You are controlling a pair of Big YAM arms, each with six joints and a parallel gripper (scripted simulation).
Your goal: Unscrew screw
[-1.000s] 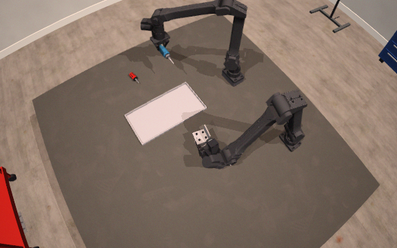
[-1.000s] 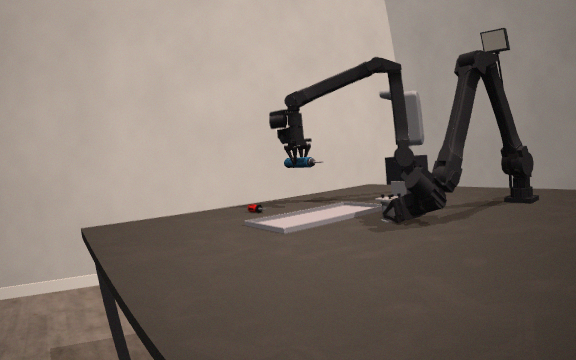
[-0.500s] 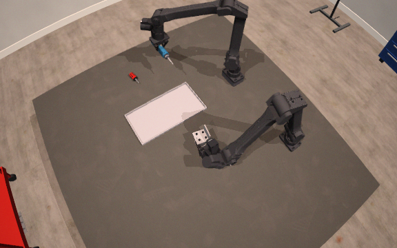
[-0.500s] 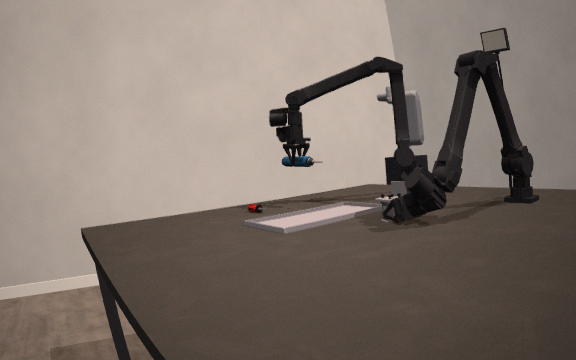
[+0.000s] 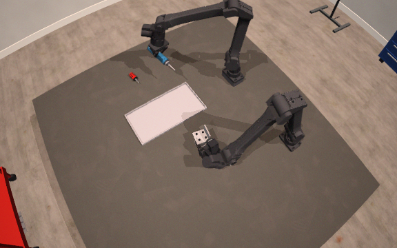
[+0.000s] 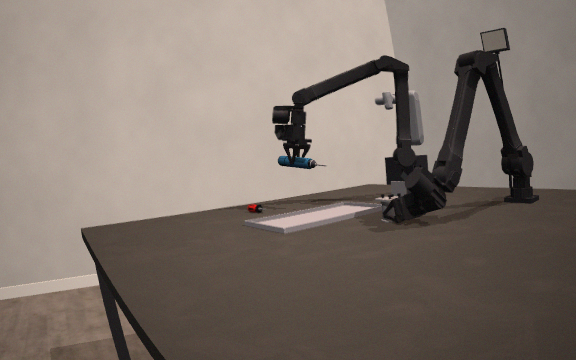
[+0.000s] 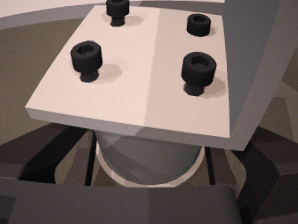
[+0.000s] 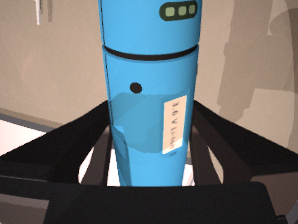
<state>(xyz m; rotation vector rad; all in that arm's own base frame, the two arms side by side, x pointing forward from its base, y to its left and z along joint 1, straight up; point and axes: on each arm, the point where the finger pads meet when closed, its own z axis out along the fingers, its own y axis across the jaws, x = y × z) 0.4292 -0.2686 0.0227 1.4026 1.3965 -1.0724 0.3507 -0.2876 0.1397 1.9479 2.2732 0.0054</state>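
Note:
The joint module [image 7: 150,162] stands upright under the pale bracket [image 5: 201,136] [image 7: 125,100]. Three black screws [image 7: 86,57] [image 7: 198,70] [image 7: 118,7] stand raised with shank showing. The far-right screw [image 7: 198,25] in the left wrist view sits low, its head at the plate, near the bracket's upright wall. My left gripper [image 7: 150,111] [image 6: 390,212] is shut on the joint module below the bracket. My right gripper [image 8: 150,110] [image 6: 297,159] is shut on the blue electric screwdriver [image 5: 163,59] [image 6: 288,161] [image 8: 150,75], held level high above the table, away from the bracket.
A white tray [image 5: 164,114] [image 6: 313,217] lies beside the joint module, between it and a small red screwdriver [image 5: 133,76] [image 6: 254,208] on the table. The left arm reaches low over the table to the module. The right arm arches high beyond the tray.

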